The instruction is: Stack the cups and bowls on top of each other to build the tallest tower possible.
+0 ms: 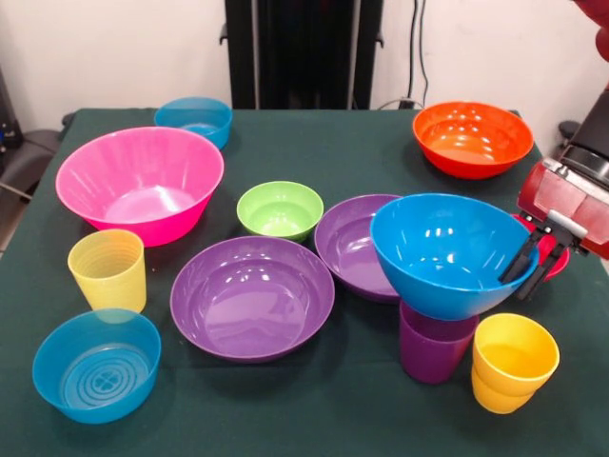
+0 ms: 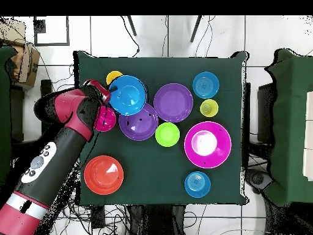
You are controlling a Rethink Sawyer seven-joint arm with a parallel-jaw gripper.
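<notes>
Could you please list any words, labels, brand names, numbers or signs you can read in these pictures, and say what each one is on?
There is no readable text in either view.
The cups and bowls, such as the blue bowl held at its rim by the gripper and the pink bowl, are plain plastic with no print.
The near translucent blue bowl shows only moulded rings, not letters.
The pale panel on the arm carries small buttons, with no legible markings.
</notes>
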